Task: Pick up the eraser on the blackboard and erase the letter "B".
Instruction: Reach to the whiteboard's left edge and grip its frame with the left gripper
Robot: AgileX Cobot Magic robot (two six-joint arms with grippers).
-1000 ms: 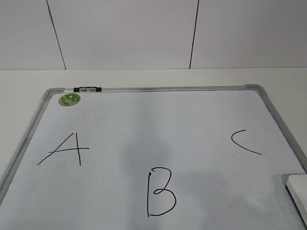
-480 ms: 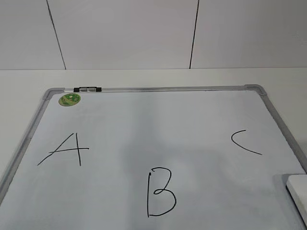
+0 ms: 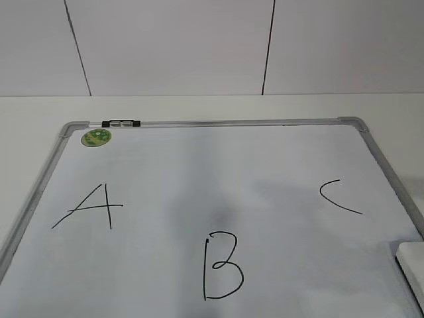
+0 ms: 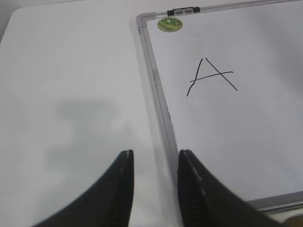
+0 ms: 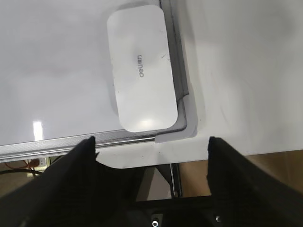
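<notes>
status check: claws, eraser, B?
Right claw open, hovering above the white rounded plastic eraser. Left claw open, empty, over the whiteboard's grey frame. Black marker letter B intact. Nothing in the way.

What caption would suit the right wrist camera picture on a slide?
Open right gripper hovering above the white eraser, which lies in the corner of the blackboard against its frame.

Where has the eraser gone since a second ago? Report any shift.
No. The eraser sits at the same spot by the blackboard frame's right edge, below the C.
</notes>
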